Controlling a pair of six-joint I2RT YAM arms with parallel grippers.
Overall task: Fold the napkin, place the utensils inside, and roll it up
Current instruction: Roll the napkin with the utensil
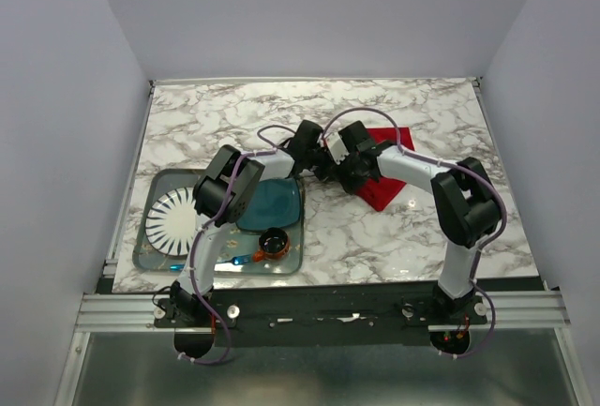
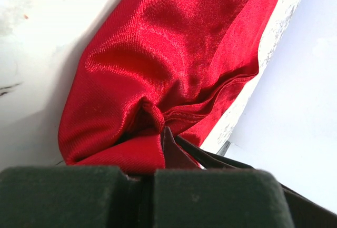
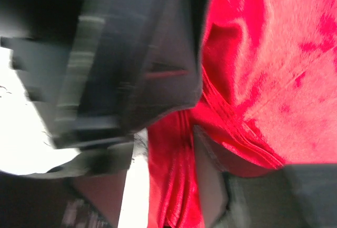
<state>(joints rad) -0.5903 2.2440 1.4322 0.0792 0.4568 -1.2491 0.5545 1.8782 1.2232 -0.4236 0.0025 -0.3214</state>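
The red napkin [image 1: 389,170] lies folded on the marble table right of centre. It fills the left wrist view [image 2: 174,54] as a rolled, bunched fold, and the right wrist view [image 3: 263,70]. My left gripper [image 1: 314,162] is at the napkin's left end, its jaws shut on a pinch of red cloth [image 2: 160,151]. My right gripper [image 1: 349,176] is next to it at the same end. Its jaws stand apart around a fold of cloth [image 3: 158,186], with one finger [image 3: 210,186] under a hem. The fork is not visible in any view.
A glass tray [image 1: 155,256] at the near left holds a white striped plate [image 1: 173,220], a teal plate [image 1: 277,202], a small dark bowl [image 1: 273,241] and a blue plastic utensil [image 1: 234,260]. The left gripper's black body [image 3: 105,54] crowds the right wrist view.
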